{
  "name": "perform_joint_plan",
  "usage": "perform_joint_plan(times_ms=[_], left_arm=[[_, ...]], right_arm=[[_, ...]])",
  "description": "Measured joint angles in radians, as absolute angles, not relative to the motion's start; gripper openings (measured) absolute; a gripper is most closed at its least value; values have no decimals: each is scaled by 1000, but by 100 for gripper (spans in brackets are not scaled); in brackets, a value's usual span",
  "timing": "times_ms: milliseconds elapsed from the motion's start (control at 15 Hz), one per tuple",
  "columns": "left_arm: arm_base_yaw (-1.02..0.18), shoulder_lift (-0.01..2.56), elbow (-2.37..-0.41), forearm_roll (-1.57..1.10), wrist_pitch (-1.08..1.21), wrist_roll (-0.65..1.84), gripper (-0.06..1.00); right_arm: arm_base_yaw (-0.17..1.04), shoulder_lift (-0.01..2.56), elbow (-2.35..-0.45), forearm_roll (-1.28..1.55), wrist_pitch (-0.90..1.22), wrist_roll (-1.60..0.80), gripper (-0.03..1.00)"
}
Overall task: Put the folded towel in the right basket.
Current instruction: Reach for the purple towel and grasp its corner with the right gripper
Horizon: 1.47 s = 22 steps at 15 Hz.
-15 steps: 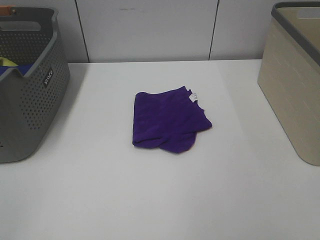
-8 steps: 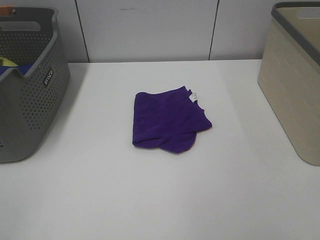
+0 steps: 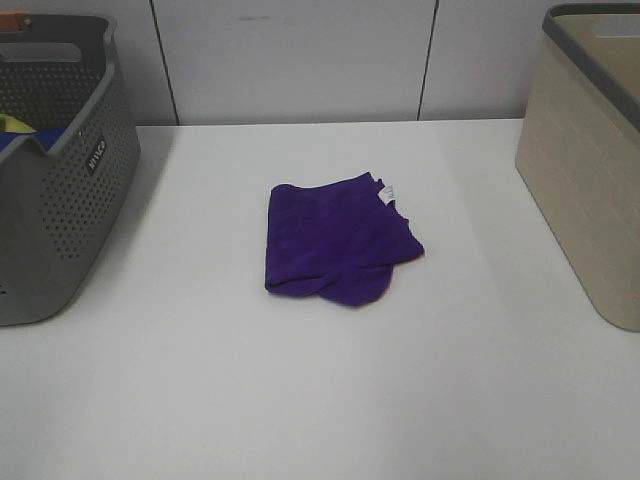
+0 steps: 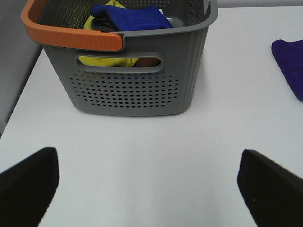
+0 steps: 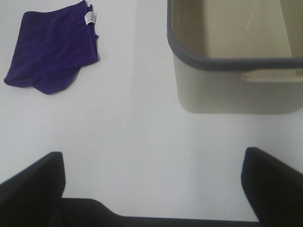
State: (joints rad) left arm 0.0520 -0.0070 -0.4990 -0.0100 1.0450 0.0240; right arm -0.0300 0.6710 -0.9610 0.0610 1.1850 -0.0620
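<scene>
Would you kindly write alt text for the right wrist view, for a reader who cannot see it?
A purple folded towel with a white tag lies flat on a white table, apart from the beige right basket with its dark grey rim. The right end effector hangs open above bare table, holding nothing.

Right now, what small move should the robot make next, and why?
Probably the right claw should swing over the folded towel and lower onto it. The towel lies untouched on the table, the claw is open and empty, and the right basket sits on that arm's side.
</scene>
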Motion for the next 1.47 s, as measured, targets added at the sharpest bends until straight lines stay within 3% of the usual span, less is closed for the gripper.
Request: perform_joint_plan(times_ms=[200,333,467,800,1133,1467], left_arm=[[52,-7,-499,-10,1045,24,99],[52,-7,-499,-10,1045,24,99],[52,-7,-499,-10,1045,24,99],[52,-7,-499,-10,1045,24,99],[52,-7,-499,-10,1045,24,99],[52,-7,-499,-10,1045,24,99]], right_arm=[[-30,991,-1264,85,1207,-62,97],[-30,1134,-1363,175,1207,-70,97],[-23,1253,-1386,282,1207,-92,97],[169,1706,-1453,357,1086,-95,95],[178,2054,-1638,485,1089,-147,95],[171,2252,-1694,455,1036,-100,93]])
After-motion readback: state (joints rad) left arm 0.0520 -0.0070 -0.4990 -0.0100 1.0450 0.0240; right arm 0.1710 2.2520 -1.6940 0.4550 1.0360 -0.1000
